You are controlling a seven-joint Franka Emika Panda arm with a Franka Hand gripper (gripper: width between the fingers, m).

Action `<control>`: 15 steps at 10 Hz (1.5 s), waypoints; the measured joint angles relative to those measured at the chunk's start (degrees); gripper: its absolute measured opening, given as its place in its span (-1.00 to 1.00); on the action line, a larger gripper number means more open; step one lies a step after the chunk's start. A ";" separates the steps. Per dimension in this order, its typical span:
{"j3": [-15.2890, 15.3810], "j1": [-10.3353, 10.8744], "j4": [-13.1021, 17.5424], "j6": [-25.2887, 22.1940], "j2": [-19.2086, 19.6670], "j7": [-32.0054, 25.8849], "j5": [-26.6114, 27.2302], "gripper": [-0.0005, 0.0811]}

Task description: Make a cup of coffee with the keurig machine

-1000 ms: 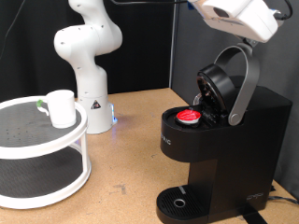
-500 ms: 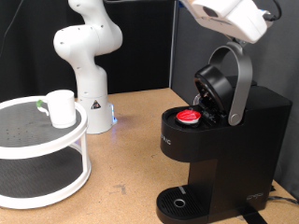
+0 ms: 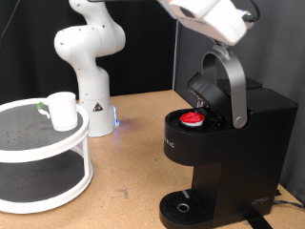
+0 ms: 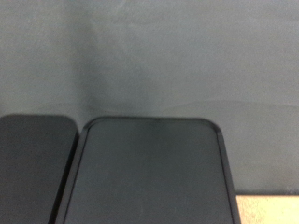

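Matte black plastic keurig machine [image 3: 224, 148] — glossy white cup [image 3: 63, 110], smooth wooden table [image 3: 129, 153].

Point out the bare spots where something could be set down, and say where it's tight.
Bare wooden tabletop lies between the white two-tier stand and the keurig machine. The stand's top tier is free beside the cup. The round drip tray is bare. Tight: under the raised lid, around the red-topped pod.

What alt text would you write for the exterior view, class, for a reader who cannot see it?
A black keurig machine stands with its lid raised and a red-topped pod in its chamber, the robot's hand above the lid handle. A white cup sits on a two-tier round stand at the exterior view's left.
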 joint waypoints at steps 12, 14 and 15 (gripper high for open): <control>-2.51 -5.51 -6.82 4.09 0.64 -1.76 -14.32 -0.98; -2.73 -5.81 -8.74 7.26 2.30 -1.97 -14.77 -0.98; -2.74 -5.82 -9.73 8.99 3.35 -2.27 -14.76 -0.98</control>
